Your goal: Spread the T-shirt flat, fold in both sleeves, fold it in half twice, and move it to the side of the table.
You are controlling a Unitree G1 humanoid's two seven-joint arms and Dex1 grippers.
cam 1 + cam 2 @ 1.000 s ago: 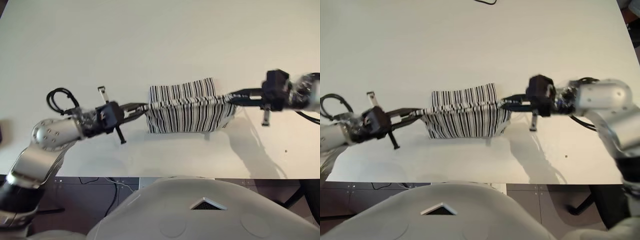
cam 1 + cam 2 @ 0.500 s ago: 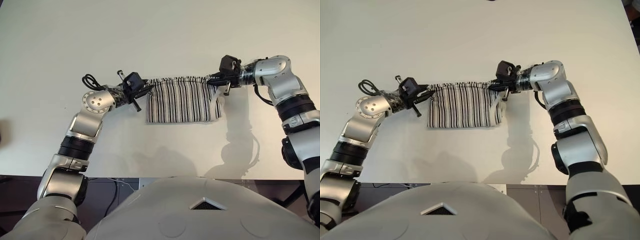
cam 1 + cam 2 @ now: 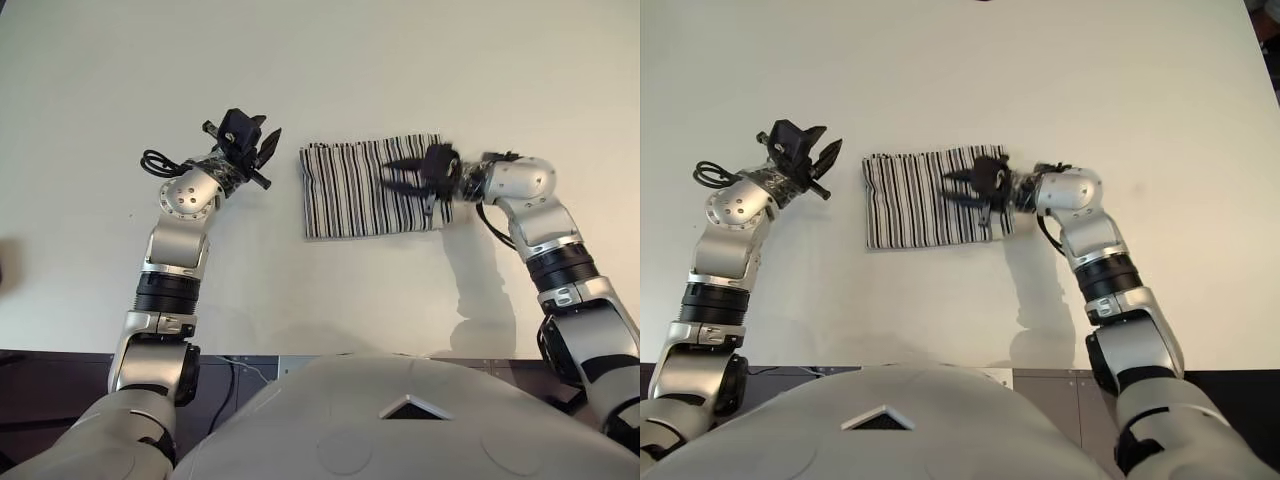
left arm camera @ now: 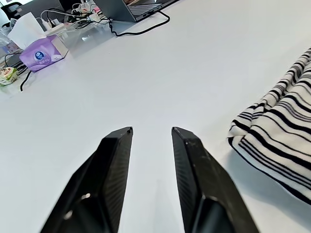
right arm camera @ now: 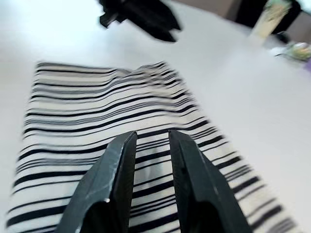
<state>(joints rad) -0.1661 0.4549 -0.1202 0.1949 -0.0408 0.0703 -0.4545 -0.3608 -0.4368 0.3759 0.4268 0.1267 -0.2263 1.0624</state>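
Observation:
The black-and-white striped T-shirt [image 3: 350, 188] lies folded into a flat rectangle on the white table [image 3: 320, 60]. My left gripper [image 3: 268, 140] is open just off the shirt's left edge, apart from the cloth; its wrist view has the bare table between the fingers [image 4: 116, 145] and the shirt's layered edge [image 4: 282, 141] off to one side. My right gripper [image 3: 388, 177] hovers open over the right part of the shirt, its fingers [image 5: 121, 150] pointing across the stripes [image 5: 97, 102]. Nothing is held.
At the far end of the table, in the left wrist view, stand a purple tissue box [image 4: 41, 51], a laptop [image 4: 131, 7] and cables [image 4: 141, 31]. White tabletop runs all round the shirt; the near table edge [image 3: 300, 352] is close to me.
Both grippers held the shirt's upper corners taut and have let go. The shirt now lies flat. The left gripper drew away leftward; the right came in over the cloth.

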